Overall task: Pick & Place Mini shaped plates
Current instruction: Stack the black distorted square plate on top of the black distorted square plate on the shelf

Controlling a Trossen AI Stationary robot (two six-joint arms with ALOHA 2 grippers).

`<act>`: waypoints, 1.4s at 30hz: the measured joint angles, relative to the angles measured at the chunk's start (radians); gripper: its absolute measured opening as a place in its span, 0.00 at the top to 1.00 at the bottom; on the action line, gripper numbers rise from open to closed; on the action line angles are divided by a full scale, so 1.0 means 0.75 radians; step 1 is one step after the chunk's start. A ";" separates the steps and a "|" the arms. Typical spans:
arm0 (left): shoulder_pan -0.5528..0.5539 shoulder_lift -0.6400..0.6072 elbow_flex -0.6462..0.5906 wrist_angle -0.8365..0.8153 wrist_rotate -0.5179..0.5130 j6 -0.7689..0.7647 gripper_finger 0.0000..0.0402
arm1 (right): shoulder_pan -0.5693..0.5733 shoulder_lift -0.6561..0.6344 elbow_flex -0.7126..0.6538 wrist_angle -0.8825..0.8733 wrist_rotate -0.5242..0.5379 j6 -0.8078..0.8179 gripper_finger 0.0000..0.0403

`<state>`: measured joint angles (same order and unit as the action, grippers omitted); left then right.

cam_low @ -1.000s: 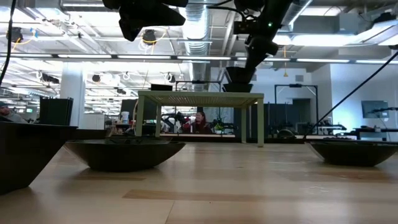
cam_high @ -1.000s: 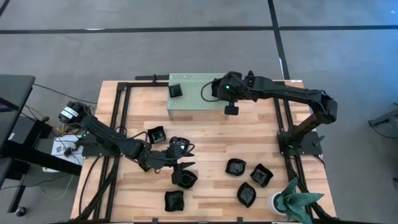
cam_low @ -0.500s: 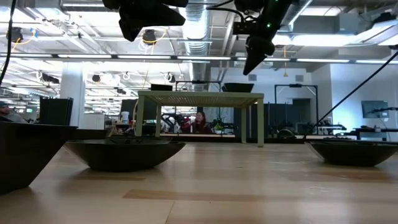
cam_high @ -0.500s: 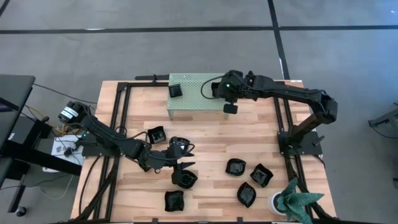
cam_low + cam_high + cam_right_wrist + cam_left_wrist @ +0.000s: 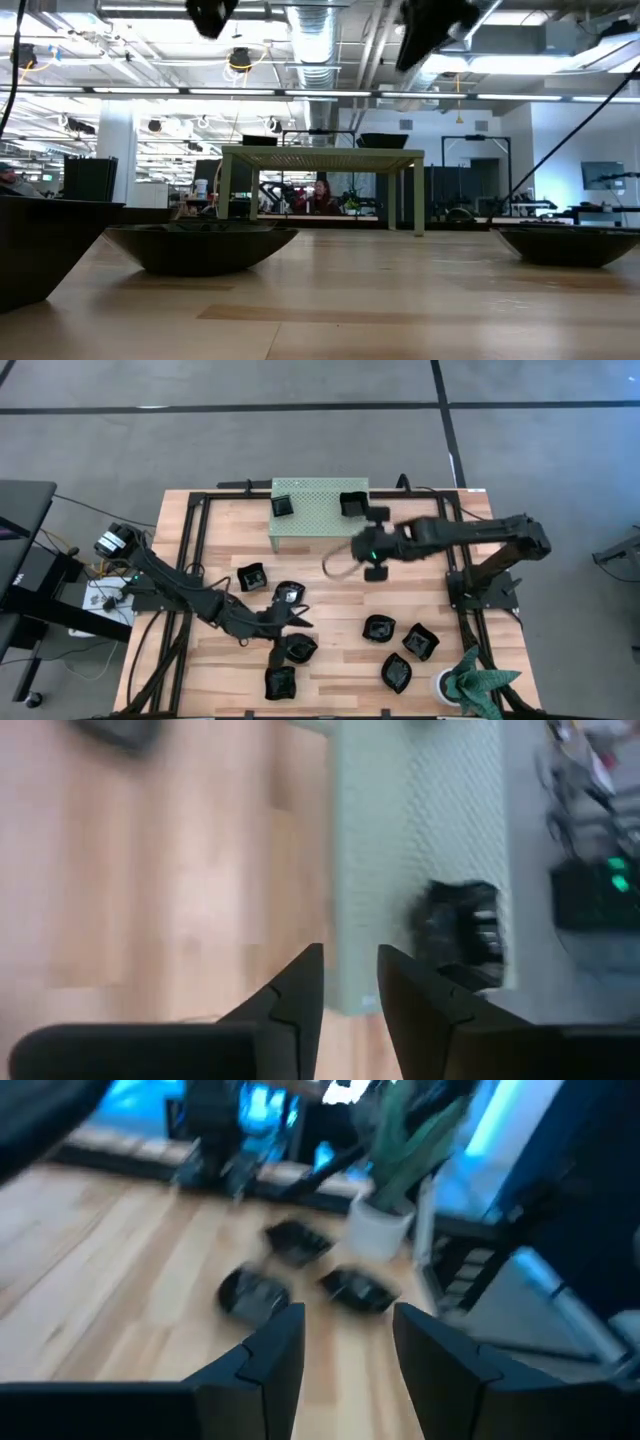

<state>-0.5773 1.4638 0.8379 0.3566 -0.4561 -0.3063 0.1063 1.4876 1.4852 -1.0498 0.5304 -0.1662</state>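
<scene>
now, in the high view, a second plate is seen on the stand, beside the first plate; half a second ago it was still held there by the right gripper, which has since been drawn back over the table. one placement is judged done. the left gripper is held above the loose plates. in the low view, the stand is seen with a plate on it, both arms lifted out. in the left wrist view, the jaws are shown apart and empty, three plates ahead. in the right wrist view, the jaws are narrowly parted, holding nothing; the placed plate is seen beyond.
</scene>
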 joint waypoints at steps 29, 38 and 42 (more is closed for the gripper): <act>-0.341 0.445 0.446 -0.707 0.346 -0.716 0.66 | 0.768 -0.286 -0.951 1.042 0.064 0.577 0.81; -0.339 0.541 0.503 -0.854 0.399 -0.790 0.66 | 0.724 -0.260 -0.925 1.099 -0.043 0.567 0.81; -0.337 0.589 0.502 -0.855 0.396 -0.790 0.66 | 0.719 -0.255 -0.925 1.098 -0.047 0.558 0.81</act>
<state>-0.8302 1.9055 1.2144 -0.2845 -0.1588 -0.8984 0.6456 1.2961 0.7918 -0.2266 0.4950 0.2526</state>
